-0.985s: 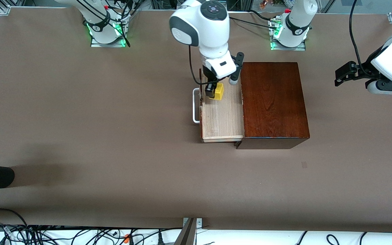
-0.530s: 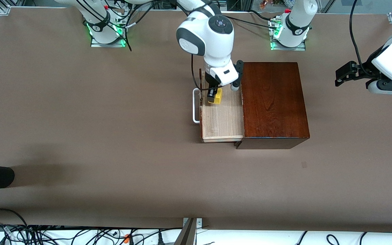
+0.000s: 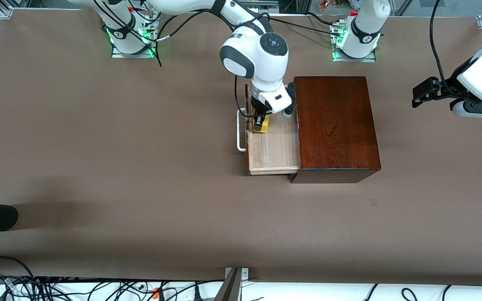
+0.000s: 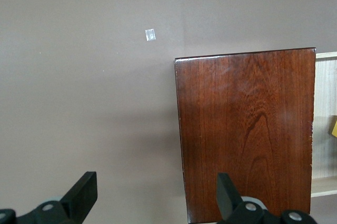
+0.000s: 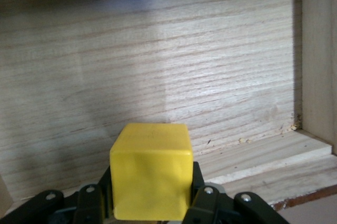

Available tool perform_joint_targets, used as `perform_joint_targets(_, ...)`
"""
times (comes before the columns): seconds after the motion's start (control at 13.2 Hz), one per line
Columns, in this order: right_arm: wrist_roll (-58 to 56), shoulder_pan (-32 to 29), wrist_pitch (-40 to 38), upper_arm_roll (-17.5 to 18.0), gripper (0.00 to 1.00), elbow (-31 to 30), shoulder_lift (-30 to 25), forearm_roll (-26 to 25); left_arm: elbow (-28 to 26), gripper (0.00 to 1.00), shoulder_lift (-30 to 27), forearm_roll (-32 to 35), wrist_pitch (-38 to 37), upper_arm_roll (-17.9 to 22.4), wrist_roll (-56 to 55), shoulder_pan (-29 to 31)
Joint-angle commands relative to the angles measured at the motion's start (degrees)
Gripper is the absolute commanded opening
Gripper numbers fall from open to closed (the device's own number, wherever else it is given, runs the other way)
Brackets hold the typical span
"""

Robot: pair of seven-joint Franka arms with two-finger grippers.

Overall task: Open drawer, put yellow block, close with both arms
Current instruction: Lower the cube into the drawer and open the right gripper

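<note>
While the small bright yellow cube remains clamped between the black fingers of the right end effector, we record that it now sits lower than it did a second ago, down among the walls of the pale light-wood drawer tray. Half a second ago it was slightly higher and a little more toward the dark glossy wooden box; it has since shifted toward the dark reddish-brown drawer front and its white U-shaped handle. We see in the right wrist view the cube gripped on both flanks, with the tray floor close below; contact with the floor cannot be confirmed.

We judge the opening step complete and the placing step near its end: release appears to be the next requirement, then closing.

Over the brown bench at its own end, the left end effector has stayed put, fingers spread wide and empty; that arm waits.
</note>
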Motion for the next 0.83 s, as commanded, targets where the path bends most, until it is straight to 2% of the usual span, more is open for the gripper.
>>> perform_joint_targets(0.0,-0.54,0.52,-0.83,-0.22,0.08,2.23,1.18,-1.18,1.80,1.00,0.98,-1.09,-0.34,0.30,1.30,0.29)
perform_joint_targets(0.53,-0.54,0.00,0.75,-0.31,0.14,2.06,2.24,-1.53,1.89,1.00,0.63,-0.39,-0.34,0.39,1.65,0.38)
perform_joint_targets(0.61,-0.54,-0.09,0.75,-0.31,0.32,2.06,2.24,-1.53,1.89,1.00,0.71,-0.65,-0.34,0.30,1.65,0.38)
perform_joint_targets(0.68,-0.89,-0.18,0.75,-0.31,0.99,2.14,2.15,-1.53,1.80,1.00,0.71,-0.66,-0.34,0.30,1.74,0.38)
perform_joint_targets(0.76,-1.15,-0.53,0.58,-0.31,1.00,2.32,1.89,-1.53,1.89,1.00,0.63,-0.74,-0.42,0.30,1.83,0.38)
